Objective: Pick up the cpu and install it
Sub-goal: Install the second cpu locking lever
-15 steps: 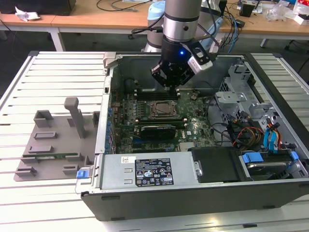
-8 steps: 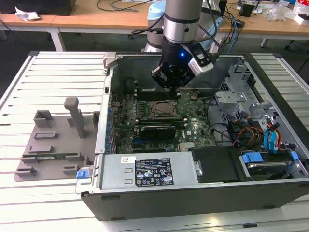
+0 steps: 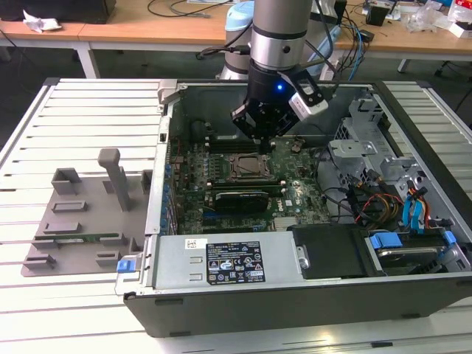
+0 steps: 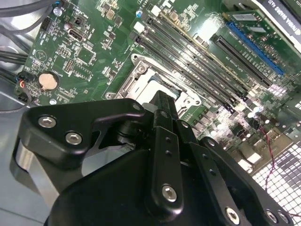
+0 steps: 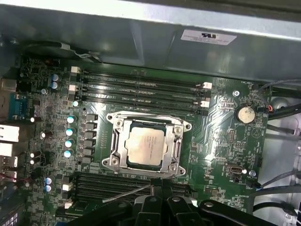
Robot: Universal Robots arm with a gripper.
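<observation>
The cpu, a pale silver-grey square, lies flat inside the metal-framed socket on the green motherboard. In the exterior view my gripper hangs inside the open computer case, just above and behind the socket. Both wrist views show the black fingers pressed together with nothing between them. The gripper's tip sits just off the socket's edge, over the memory slots. In the second wrist view the gripper covers part of the socket.
Memory slots run on both sides of the socket. A long black card lies in front of it. Drive cages and cables crowd the case on the exterior view's right. A grey fixture stands outside the case on the slatted table.
</observation>
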